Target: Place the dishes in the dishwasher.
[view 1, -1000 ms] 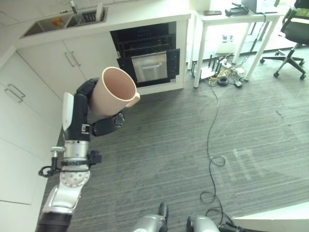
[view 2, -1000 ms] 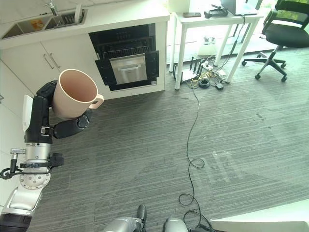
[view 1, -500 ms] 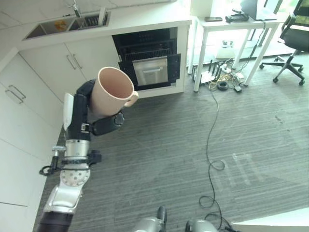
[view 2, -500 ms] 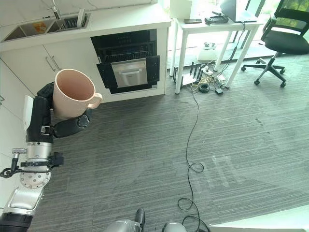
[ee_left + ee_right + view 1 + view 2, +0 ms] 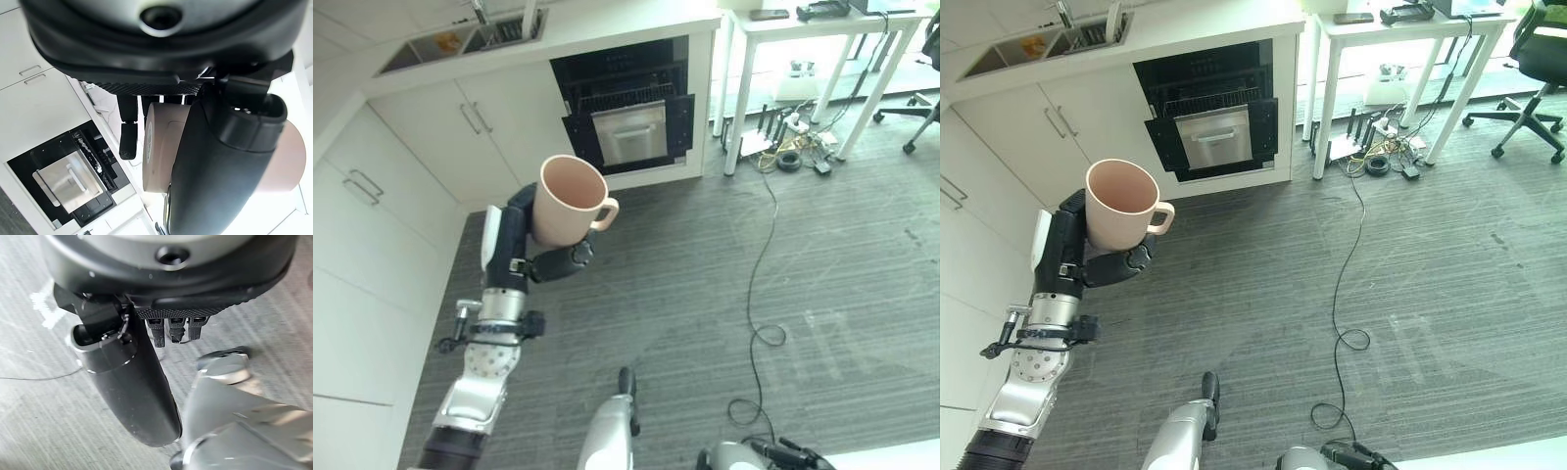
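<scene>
Left eye: I see the open dishwasher (image 5: pixel 628 122) at upper centre, a white desk (image 5: pixel 803 29) at upper right. A pink mug (image 5: pixel 570 201), mouth up and empty, sits centre-left, my left hand (image 5: pixel 524 245) curled round it.

Left wrist: thumb and fingers clamp the mug.

Right wrist: right hand (image 5: pixel 132 382) with fingers loosely straight, over grey carpet (image 5: pixel 39 431).

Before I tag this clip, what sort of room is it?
Probably an office kitchenette: white cabinets with a sink in the counter, an open built-in dishwasher, and a white desk beside it on grey carpet. The left hand holds a pink mug.
</scene>
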Robot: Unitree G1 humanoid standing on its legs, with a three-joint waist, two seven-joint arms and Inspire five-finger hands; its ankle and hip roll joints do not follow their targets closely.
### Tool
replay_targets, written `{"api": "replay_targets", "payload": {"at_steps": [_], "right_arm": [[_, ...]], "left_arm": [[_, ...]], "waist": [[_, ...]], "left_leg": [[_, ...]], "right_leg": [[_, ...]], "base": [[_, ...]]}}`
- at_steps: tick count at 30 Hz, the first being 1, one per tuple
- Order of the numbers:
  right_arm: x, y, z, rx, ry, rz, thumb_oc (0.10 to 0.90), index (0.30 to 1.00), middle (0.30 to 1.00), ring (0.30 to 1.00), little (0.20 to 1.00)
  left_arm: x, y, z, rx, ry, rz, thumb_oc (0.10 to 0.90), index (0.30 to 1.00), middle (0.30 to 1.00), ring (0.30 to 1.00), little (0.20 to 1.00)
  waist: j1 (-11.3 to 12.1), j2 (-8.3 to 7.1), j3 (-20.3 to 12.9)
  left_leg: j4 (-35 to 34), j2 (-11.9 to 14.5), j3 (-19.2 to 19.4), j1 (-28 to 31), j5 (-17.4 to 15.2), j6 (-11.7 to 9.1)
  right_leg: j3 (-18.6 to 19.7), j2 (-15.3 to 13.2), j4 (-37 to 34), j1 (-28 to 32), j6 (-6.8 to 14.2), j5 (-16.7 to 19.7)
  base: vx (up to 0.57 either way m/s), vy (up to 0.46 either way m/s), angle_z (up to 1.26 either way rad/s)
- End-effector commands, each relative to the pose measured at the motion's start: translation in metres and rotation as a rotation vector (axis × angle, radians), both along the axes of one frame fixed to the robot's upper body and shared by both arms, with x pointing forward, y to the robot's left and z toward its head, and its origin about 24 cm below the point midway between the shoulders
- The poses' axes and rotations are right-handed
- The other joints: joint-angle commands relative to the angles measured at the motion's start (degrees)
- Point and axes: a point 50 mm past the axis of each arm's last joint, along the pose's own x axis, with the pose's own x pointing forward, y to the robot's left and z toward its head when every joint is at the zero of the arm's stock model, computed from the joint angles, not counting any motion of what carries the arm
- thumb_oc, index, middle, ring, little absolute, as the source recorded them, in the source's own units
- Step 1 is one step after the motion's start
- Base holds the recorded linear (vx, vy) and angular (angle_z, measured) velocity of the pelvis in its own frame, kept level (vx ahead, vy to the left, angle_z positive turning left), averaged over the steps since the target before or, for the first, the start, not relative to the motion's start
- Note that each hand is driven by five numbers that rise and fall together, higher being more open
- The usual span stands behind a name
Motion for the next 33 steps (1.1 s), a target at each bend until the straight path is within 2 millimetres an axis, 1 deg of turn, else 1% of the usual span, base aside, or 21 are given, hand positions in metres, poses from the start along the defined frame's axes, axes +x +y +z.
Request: {"api": "replay_targets", "payload": {"at_steps": [1, 2, 3, 4, 6, 7, 9, 10, 11, 15, 20, 21, 22, 23, 24, 25, 27, 28, 30, 32, 33], "right_arm": [[0.008, 0.012, -0.002, -0.026, -0.025, 0.061, 0.8, 0.9, 0.9, 0.9, 0.9], [0.009, 0.016, -0.003, -0.025, -0.034, 0.051, 0.8, 0.9, 0.9, 0.9, 0.9], [0.017, 0.02, 0.0, -0.045, -0.094, 0.028, 0.8, 0.9, 0.9, 0.9, 0.9], [0.022, 0.02, 0.003, -0.057, -0.129, 0.032, 0.8, 0.9, 0.9, 0.9, 0.9], [0.031, 0.022, 0.007, -0.072, -0.182, 0.044, 0.8, 0.9, 0.9, 0.9, 0.9], [0.042, 0.019, 0.013, -0.087, -0.249, 0.045, 0.8, 0.9, 0.9, 0.9, 0.9], [0.049, 0.017, 0.018, -0.093, -0.293, 0.022, 0.8, 0.9, 0.9, 0.9, 0.9], [0.055, 0.013, 0.022, -0.09, -0.332, 0.002, 0.8, 0.9, 0.9, 0.9, 0.9], [0.056, 0.01, 0.024, -0.089, -0.348, 0.003, 0.8, 0.9, 0.9, 0.9, 0.9], [0.053, 0.006, 0.023, -0.087, -0.339, 0.005, 0.8, 0.9, 0.9, 0.9, 0.9], [0.053, 0.012, 0.019, -0.104, -0.278, 0.046, 0.8, 0.9, 0.9, 0.9, 0.9], [0.051, 0.012, 0.018, -0.126, -0.245, 0.081, 0.8, 0.9, 0.9, 0.9, 0.9], [0.051, 0.012, 0.018, -0.128, -0.243, 0.083, 0.8, 0.9, 0.9, 0.9, 0.9], [0.05, 0.005, 0.02, -0.155, -0.239, 0.106, 0.8, 0.9, 0.9, 0.9, 0.9], [0.05, 0.004, 0.02, -0.16, -0.242, 0.108, 0.8, 0.9, 0.9, 0.9, 0.9], [0.049, 0.0, 0.022, -0.173, -0.249, 0.104, 0.8, 0.9, 0.9, 0.9, 0.9], [0.047, -0.006, 0.024, -0.187, -0.262, 0.08, 0.8, 0.9, 0.9, 0.9, 0.9], [0.047, -0.01, 0.025, -0.19, -0.269, 0.066, 0.8, 0.9, 0.9, 0.9, 0.9], [0.049, -0.014, 0.027, -0.189, -0.283, 0.069, 0.8, 0.9, 0.9, 0.9, 0.9], [0.052, -0.014, 0.028, -0.186, -0.289, 0.071, 0.8, 0.9, 0.9, 0.9, 0.9], [0.054, -0.012, 0.029, -0.185, -0.293, 0.073, 0.8, 0.9, 0.9, 0.9, 0.9]], "left_arm": [[-0.003, 0.001, 0.059, 0.04, -0.292, -0.018, 0.4, 0.3, 0.3, 0.3, 0.3], [-0.003, 0.0, 0.06, 0.055, -0.293, -0.027, 0.4, 0.3, 0.3, 0.3, 0.3], [-0.001, -0.005, 0.066, 0.087, -0.302, -0.037, 0.4, 0.3, 0.3, 0.3, 0.3], [0.001, -0.006, 0.068, 0.098, -0.302, -0.031, 0.4, 0.3, 0.3, 0.3, 0.3], [0.004, -0.006, 0.068, 0.108, -0.298, -0.017, 0.4, 0.3, 0.3, 0.3, 0.3], [0.006, -0.006, 0.069, 0.113, -0.301, -0.011, 0.4, 0.3, 0.3, 0.3, 0.3], [0.006, -0.009, 0.067, 0.123, -0.303, -0.021, 0.4, 0.3, 0.3, 0.3, 0.3], [0.005, -0.011, 0.069, 0.137, -0.303, -0.031, 0.4, 0.3, 0.3, 0.3, 0.3], [0.006, -0.011, 0.072, 0.15, -0.306, -0.031, 0.4, 0.3, 0.3, 0.3, 0.3], [0.005, -0.008, 0.075, 0.179, -0.322, -0.028, 0.4, 0.3, 0.3, 0.3, 0.3], [-0.004, 0.0, 0.069, 0.158, -0.323, 0.005, 0.4, 0.3, 0.3, 0.3, 0.3], [-0.01, 0.005, 0.064, 0.139, -0.323, 0.042, 0.4, 0.3, 0.3, 0.3, 0.3], [-0.011, 0.005, 0.063, 0.138, -0.323, 0.045, 0.4, 0.3, 0.3, 0.3, 0.3], [-0.015, 0.007, 0.065, 0.122, -0.337, 0.072, 0.4, 0.3, 0.3, 0.3, 0.3], [-0.015, 0.008, 0.066, 0.12, -0.339, 0.074, 0.4, 0.3, 0.3, 0.3, 0.3], [-0.016, 0.008, 0.068, 0.114, -0.349, 0.077, 0.4, 0.3, 0.3, 0.3, 0.3], [-0.016, 0.007, 0.072, 0.108, -0.359, 0.067, 0.4, 0.3, 0.3, 0.3, 0.3], [-0.016, 0.007, 0.074, 0.108, -0.365, 0.063, 0.4, 0.3, 0.3, 0.3, 0.3], [-0.016, 0.01, 0.075, 0.118, -0.365, 0.076, 0.4, 0.3, 0.3, 0.3, 0.3], [-0.017, 0.012, 0.074, 0.125, -0.365, 0.076, 0.4, 0.3, 0.3, 0.3, 0.3], [-0.019, 0.011, 0.073, 0.123, -0.368, 0.078, 0.4, 0.3, 0.3, 0.3, 0.3]], "waist": [[0.7, -1.39, -4.3], [0.6, -1.46, -4.7], [-0.6, -1.34, -4.5], [-1.2, -0.48, -4.4], [-1.5, -0.17, -3.7], [-2.5, -0.24, -2.9], [-3.8, -0.05, -2.6], [-5.0, -0.84, -2.2], [-6.6, -2.74, -1.5], [-7.7, -3.67, -2.0], [-7.0, -3.73, -4.1], [-7.1, -2.74, -4.9], [-7.1, -2.65, -4.8], [-6.7, -2.44, -4.8], [-6.7, -2.55, -4.8], [-6.3, -3.13, -4.3], [-5.6, -3.39, -3.5], [-5.1, -3.19, -3.2], [-3.2, -2.78, -2.6], [-2.2, -2.99, -2.2], [-1.3, -2.56, -1.8]], "left_leg": [[2.9, -0.8, -0.9, 0.4, -2.9, -0.7], [2.9, -1.6, -1.4, 1.2, -3.8, 0.1], [2.9, -4.5, -2.9, 4.2, -6.5, 3.6], [2.9, -4.8, -3.2, 5.6, -7.2, 4.7], [2.9, -5.3, -2.0, 8.2, -8.7, 5.8], [2.9, -5.8, -1.4, 10.4, -9.9, 6.4], [2.9, -6.2, -2.4, 11.3, -10.5, 6.6], [2.9, -6.8, -3.0, 13.4, -12.4, 6.6], [2.9, -8.3, -4.3, 16.8, -15.9, 6.6], [2.9, -8.8, -5.5, 20.4, -19.8, 7.0], [2.9, -6.9, -5.4, 25.4, -22.8, 6.5], [2.9, -4.4, -4.2, 29.6, -20.5, 4.4], [2.9, -4.1, -4.2, 29.9, -20.0, 4.1], [7.2, -1.4, -2.6, 31.1, -8.6, 0.7], [8.9, -1.2, -2.5, 30.2, -7.4, 0.3], [15.8, -0.6, -1.0, 26.0, -4.5, -0.6], [23.7, 0.4, -0.2, 19.3, -4.2, -0.6], [24.0, -1.5, -0.5, 16.3, -5.2, 0.0], [18.0, -7.8, -1.5, 11.9, -6.8, 2.1], [12.5, -8.1, 0.5, 10.9, -6.6, 2.8], [8.1, -8.8, 0.7, 8.2, -4.1, 2.3]], "right_leg": [[-3.0, 0.0, -6.9, 5.5, 2.3, 4.3], [-3.7, -0.4, -6.9, 6.8, 3.3, 7.2], [-5.2, -3.1, 5.9, 3.8, 6.6, 15.7], [-6.3, -3.8, 12.7, 0.6, 7.3, 19.5], [-6.8, -6.6, 22.1, -5.1, 7.5, 21.4], [-7.0, -4.1, 20.4, -9.4, 6.6, 19.6], [-7.2, -0.5, 13.6, -11.4, 5.9, 18.7], [-7.6, -1.2, 0.6, -13.4, 5.6, 20.2], [-5.2, -5.2, -6.9, -19.0, 7.7, 23.7], [-0.8, -7.0, -6.9, -24.8, 9.6, 24.7], [-2.4, -6.4, -6.9, -21.1, 8.4, 24.2], [-3.9, -4.4, -6.9, -19.0, 6.2, 22.4], [-4.0, -4.2, -6.9, -18.7, 6.0, 22.3], [-4.5, -2.4, -6.9, -15.9, 2.9, 18.9], [-4.5, -2.3, -6.9, -15.5, 2.5, 18.5], [-4.8, -2.1, -6.9, -13.7, 1.2, 17.0], [-5.0, -1.4, -6.9, -11.3, -0.1, 15.4], [-4.7, -0.9, -6.9, -10.5, -0.1, 14.8], [-1.9, 0.8, -6.9, -8.8, 0.6, 13.9], [-1.5, 1.1, -6.9, -7.6, 0.9, 12.8], [-1.1, 2.3, -6.9, -6.2, 0.8, 11.7]], "base": [[0.36, 0.247, -0.19], [0.35, 0.368, 0.18], [0.41, 0.452, 0.21], [0.36, 0.441, 0.5], [0.27, 0.173, 0.43], [0.35, 0.003, -0.09], [0.38, -0.167, -0.22], [0.64, -0.428, 0.43], [0.62, -0.415, 0.65], [0.42, -0.315, 0.45], [0.46, -0.385, 0.1], [0.51, -0.377, 0.02], [0.71, -0.615, -0.17], [0.37, -0.39, -0.25], [0.46, -0.529, -0.24], [0.2, -0.332, -0.25], [0.16, -0.27, -0.15], [0.15, -0.137, 0.08], [0.26, -0.118, -0.33], [0.25, -0.063, -0.69], [0.31, -0.034, -0.69]]}}
